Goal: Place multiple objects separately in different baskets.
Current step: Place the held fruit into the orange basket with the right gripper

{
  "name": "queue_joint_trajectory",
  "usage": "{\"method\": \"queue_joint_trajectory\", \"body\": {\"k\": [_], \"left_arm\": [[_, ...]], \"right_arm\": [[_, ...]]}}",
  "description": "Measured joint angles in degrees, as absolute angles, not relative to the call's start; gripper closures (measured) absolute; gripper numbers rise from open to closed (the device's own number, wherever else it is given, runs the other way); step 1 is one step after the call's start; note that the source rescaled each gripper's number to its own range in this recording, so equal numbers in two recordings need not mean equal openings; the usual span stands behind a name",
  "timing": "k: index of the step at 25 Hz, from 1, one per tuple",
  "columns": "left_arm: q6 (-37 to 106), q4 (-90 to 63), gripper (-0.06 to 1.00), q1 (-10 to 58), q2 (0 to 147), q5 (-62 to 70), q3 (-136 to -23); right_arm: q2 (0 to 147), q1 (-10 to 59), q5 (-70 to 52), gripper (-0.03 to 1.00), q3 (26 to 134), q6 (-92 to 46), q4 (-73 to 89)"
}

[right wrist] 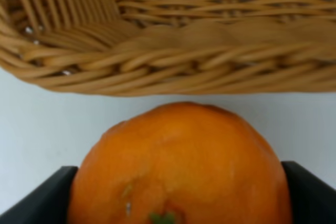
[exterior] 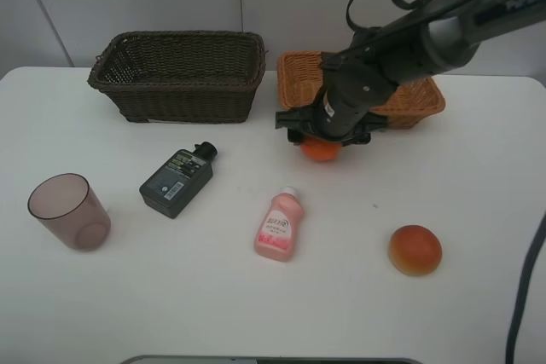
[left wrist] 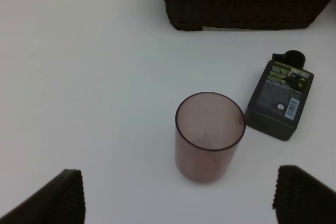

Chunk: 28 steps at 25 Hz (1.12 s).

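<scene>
My right gripper is shut on the orange, holding it just in front of the light orange-tan basket. In the right wrist view the orange fills the space between the fingers, with the basket's front wall close ahead. The mauve cup, the dark green bottle, the pink squeeze bottle and the red-orange fruit lie on the table. My left gripper is open high over the table, well short of the cup and the dark green bottle. The lime-like fruit is out of view.
The dark brown basket stands at the back left, and its wall shows in the left wrist view. The white table reaches to a pale wall behind the baskets.
</scene>
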State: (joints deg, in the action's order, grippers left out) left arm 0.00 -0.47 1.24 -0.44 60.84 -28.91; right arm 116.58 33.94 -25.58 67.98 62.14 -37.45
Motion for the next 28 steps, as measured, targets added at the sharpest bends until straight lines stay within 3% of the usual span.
{"method": "queue_joint_trajectory", "body": {"k": [8,16,28], "left_arm": [[0.0,-0.47,0.01,1.24,-0.44,60.84,-28.91],[0.0,-0.47,0.01,1.24,-0.44,60.84,-28.91],[0.0,-0.47,0.01,1.24,-0.44,60.84,-28.91]], "right_arm": [[111.01,33.94,-34.8,0.35,68.38,46.6,-26.56],[110.66,32.43,-47.25,0.35,76.76,26.65,-13.03],[113.99,27.1,-51.59,0.35,91.51,20.8,-9.69]]}}
